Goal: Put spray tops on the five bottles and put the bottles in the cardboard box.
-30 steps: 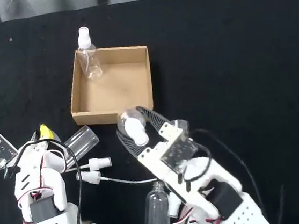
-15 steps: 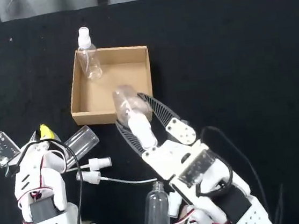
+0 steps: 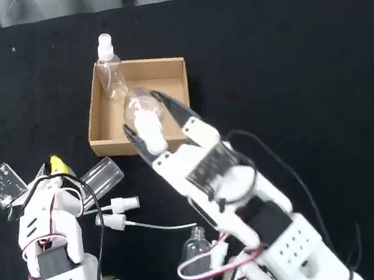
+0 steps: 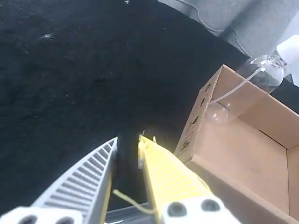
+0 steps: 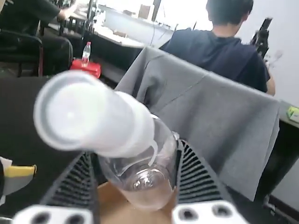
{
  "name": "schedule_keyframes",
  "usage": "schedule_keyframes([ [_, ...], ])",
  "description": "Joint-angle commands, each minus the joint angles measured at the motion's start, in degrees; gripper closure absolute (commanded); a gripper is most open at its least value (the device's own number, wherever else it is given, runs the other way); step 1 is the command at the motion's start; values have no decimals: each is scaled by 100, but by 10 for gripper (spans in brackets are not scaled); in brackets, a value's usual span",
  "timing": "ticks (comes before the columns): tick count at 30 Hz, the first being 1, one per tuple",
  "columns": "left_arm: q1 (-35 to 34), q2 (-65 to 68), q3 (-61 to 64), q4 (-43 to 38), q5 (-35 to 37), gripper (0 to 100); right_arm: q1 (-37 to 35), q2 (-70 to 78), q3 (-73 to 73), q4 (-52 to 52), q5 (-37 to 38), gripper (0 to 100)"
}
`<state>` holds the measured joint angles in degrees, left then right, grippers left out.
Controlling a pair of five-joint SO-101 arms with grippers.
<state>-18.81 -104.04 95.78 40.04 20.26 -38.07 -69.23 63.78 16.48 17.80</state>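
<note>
My right gripper (image 3: 150,125) is shut on a clear bottle (image 3: 141,113) with a white spray top (image 5: 88,114), holding it tilted above the inside of the cardboard box (image 3: 176,104). In the right wrist view the bottle (image 5: 149,172) sits between the ribbed fingers (image 5: 196,179). A second capped bottle (image 3: 109,69) leans in the box's far left corner; it also appears in the left wrist view (image 4: 254,77). My left gripper (image 4: 128,142) hangs slightly open with nothing in it, over black table just in front of the box's near left corner (image 4: 198,116).
An uncapped bottle (image 3: 100,176) lies beside the left arm. Two loose spray tops (image 3: 124,204) (image 3: 112,221) with thin tubes lie in front of the box. Another uncapped bottle (image 3: 194,264) lies near the right arm's base. Black table spreads to the right.
My right gripper has carried the capped bottle away from the front of the table, over the box's near wall and above its inside. The left arm has stayed put.
</note>
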Motion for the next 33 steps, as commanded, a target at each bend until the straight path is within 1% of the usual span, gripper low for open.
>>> schedule_keyframes([
  [1,-31,-70,127,-123,-79,935,97,945,-831,-211,53,987],
  [8,-31,-70,127,-123,-79,934,114,2316,-1543,-211,44,986],
  [14,-75,-70,163,-299,-79,934,132,3389,-2167,-220,-756,983],
  [20,-75,-70,163,-290,-79,934,132,4453,-2879,-220,-870,983],
  [30,-75,-70,163,-290,-79,934,132,5578,-3626,-220,-870,983],
  [31,-75,-70,163,-290,-79,934,132,5657,-3670,-220,-914,983],
  [33,-75,-70,163,-290,-79,934,132,5815,-3767,-264,-1301,983],
])
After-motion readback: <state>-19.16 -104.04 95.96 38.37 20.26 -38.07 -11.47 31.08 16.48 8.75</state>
